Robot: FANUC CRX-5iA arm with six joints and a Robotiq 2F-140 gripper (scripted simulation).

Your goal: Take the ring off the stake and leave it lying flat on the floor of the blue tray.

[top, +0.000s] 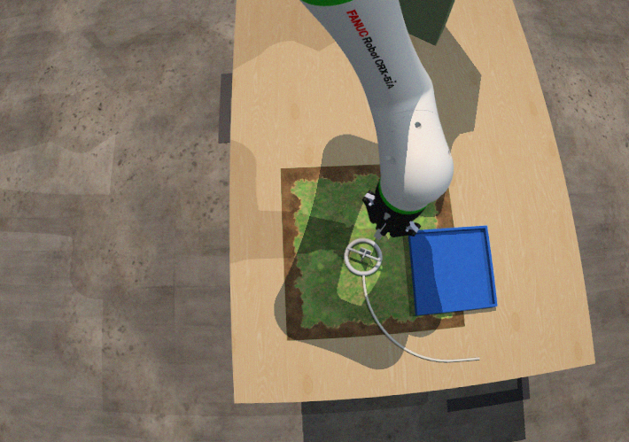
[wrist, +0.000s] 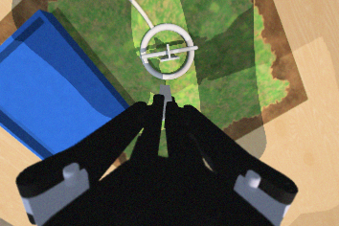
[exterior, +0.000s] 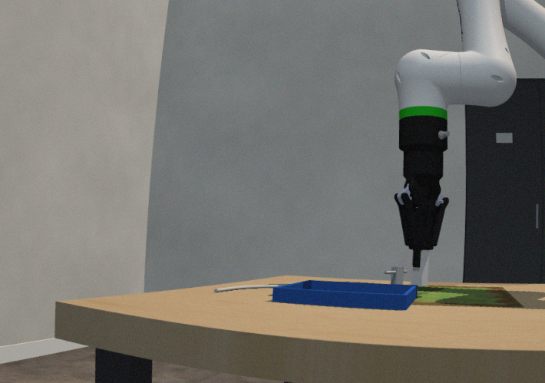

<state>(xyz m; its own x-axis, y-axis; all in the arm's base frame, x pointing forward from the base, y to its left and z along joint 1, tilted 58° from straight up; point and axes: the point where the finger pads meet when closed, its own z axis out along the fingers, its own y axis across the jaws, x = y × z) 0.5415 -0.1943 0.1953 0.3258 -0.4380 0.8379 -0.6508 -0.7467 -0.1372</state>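
Note:
A grey ring (top: 362, 257) lies around a short stake with a crossbar on the green mat; both also show in the wrist view (wrist: 168, 51). In the side view the stake (exterior: 396, 275) stands just behind the tray. A thin white cord (top: 403, 345) runs from the ring across the mat onto the table. The blue tray (top: 452, 270) sits right of the ring and holds nothing. My gripper (wrist: 164, 92) (exterior: 420, 265) points straight down, fingers shut on a thin grey rod. It hovers a little above the mat, just beside the ring and near the tray's corner.
The green and brown mat (top: 340, 253) lies on a wooden table. The tray has low walls (exterior: 345, 295). My arm (top: 388, 70) reaches over the table from the far side. A dark green block (top: 427, 11) stands at the far edge.

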